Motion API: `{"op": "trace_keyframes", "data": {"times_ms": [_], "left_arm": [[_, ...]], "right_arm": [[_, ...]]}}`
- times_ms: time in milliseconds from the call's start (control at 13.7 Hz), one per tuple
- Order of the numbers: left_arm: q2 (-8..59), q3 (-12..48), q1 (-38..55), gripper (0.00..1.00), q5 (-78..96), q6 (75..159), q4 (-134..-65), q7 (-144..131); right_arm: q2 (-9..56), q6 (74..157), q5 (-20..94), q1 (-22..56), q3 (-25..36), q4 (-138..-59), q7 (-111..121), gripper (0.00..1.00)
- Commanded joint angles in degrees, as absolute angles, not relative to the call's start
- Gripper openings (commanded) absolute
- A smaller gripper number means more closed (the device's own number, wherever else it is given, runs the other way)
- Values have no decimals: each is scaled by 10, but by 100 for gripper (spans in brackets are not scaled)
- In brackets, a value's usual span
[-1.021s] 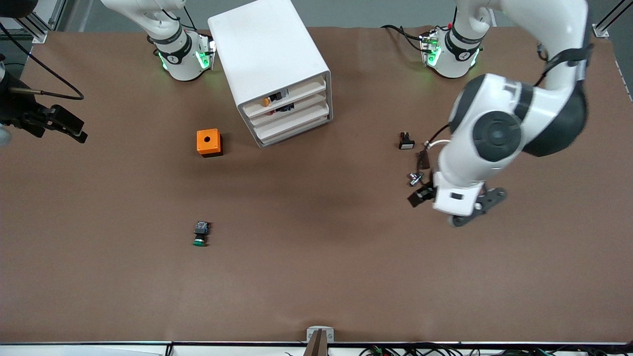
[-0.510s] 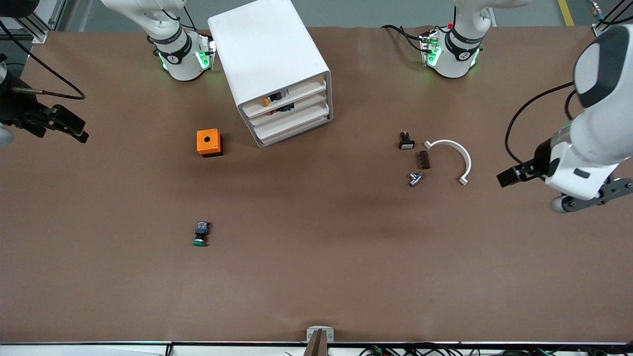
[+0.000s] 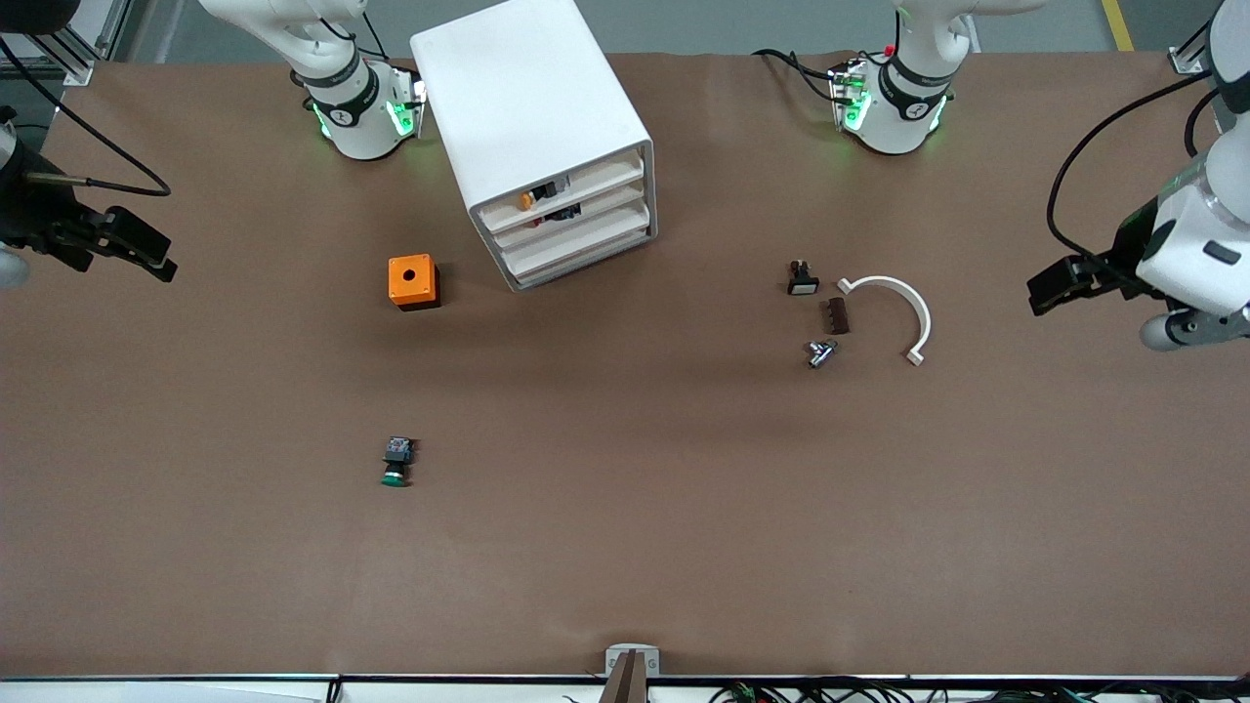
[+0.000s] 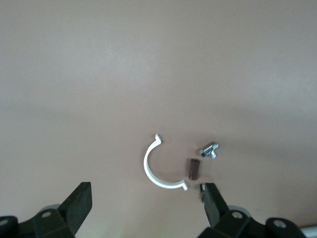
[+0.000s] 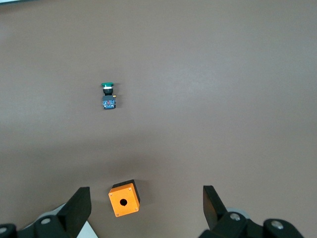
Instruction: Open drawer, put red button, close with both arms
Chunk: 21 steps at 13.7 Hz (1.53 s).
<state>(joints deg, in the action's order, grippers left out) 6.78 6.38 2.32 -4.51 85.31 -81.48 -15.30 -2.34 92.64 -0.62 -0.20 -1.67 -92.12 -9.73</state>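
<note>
The white cabinet (image 3: 532, 98) stands near the robots' bases with all three drawers shut. The middle drawer (image 3: 574, 221) sits flush. A small dark part (image 3: 561, 210) shows at its front; I cannot tell what it is. The red button shows nowhere on the table. My left gripper (image 3: 1050, 290) hangs open and empty over the left arm's end of the table, in its wrist view (image 4: 147, 188) too. My right gripper (image 3: 142, 256) is open and empty over the right arm's end, as in its wrist view (image 5: 146, 191).
An orange box with a hole (image 3: 413, 281) (image 5: 124, 198) lies nearer the camera than the cabinet. A green-capped button (image 3: 395, 463) (image 5: 108, 95) lies nearer still. Toward the left arm lie a white half-ring clamp (image 3: 903, 298) (image 4: 148, 171), a brown block (image 3: 836, 316), a metal screw (image 3: 818, 352) and a small black switch (image 3: 802, 279).
My left arm has swung away from over the small parts to its own end of the table, uncovering the white clamp. The right arm has stayed still.
</note>
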Motion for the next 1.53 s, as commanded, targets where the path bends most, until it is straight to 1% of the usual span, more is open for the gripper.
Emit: {"op": "trace_keyframes", "data": {"times_ms": [0, 146, 365, 1021, 1312, 1458], "left_arm": [[-12, 55, 24, 100, -39, 865, -901, -127], [-29, 35, 32, 100, -25, 863, -907, -115], [-49, 34, 29, 100, -23, 862, -919, -109], [-52, 41, 30, 100, -23, 853, -924, -109], [-64, 42, 28, 100, -19, 848, -934, -107], [-79, 42, 28, 100, -19, 856, -958, -107]], "right_arm": [[-23, 920, -12, -3, -18, -916, -99, 100], [-23, 919, -12, -17, -40, -917, -100, 100], [-23, 923, -14, -13, -41, -918, -100, 100], [-23, 927, -18, -3, -42, -917, -101, 100], [-23, 923, -17, -3, -42, -918, -101, 100], [-23, 922, -17, -4, -42, -917, -101, 100]]}}
